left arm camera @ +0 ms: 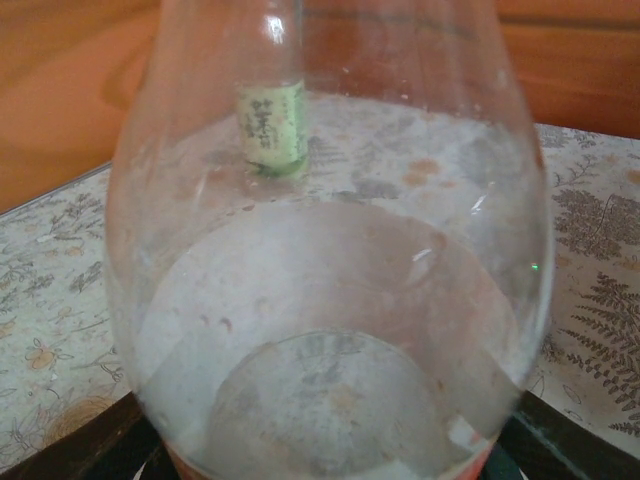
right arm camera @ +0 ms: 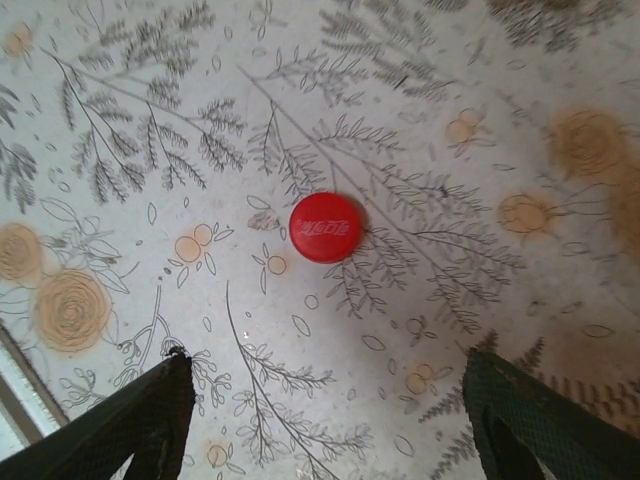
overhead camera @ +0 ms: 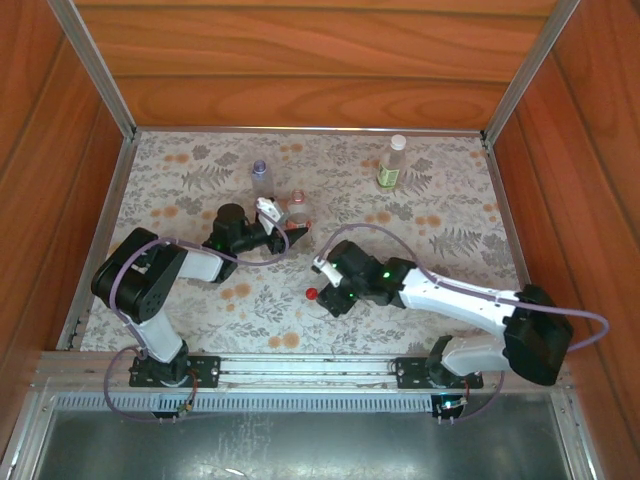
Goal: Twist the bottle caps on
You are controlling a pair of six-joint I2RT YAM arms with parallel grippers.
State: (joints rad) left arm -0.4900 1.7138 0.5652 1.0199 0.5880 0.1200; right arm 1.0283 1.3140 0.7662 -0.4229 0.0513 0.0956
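Even daylight, soft shadows, one view lost to closeness

The top external view is bright and evenly lit from above; only faint, soft shadows lie on the patterned table (overhead camera: 420, 200), and the metal sheet (overhead camera: 300, 440) at the near edge gives a dull sheen. In the left wrist view the clear bottle (left arm camera: 330, 300) stands so close that it is out of focus, its wall hazy with small glints, the background bending through it. The right wrist view is sharp at the red cap (right arm camera: 326, 227), while the dark fingers (right arm camera: 160, 410) blur at the lower edge
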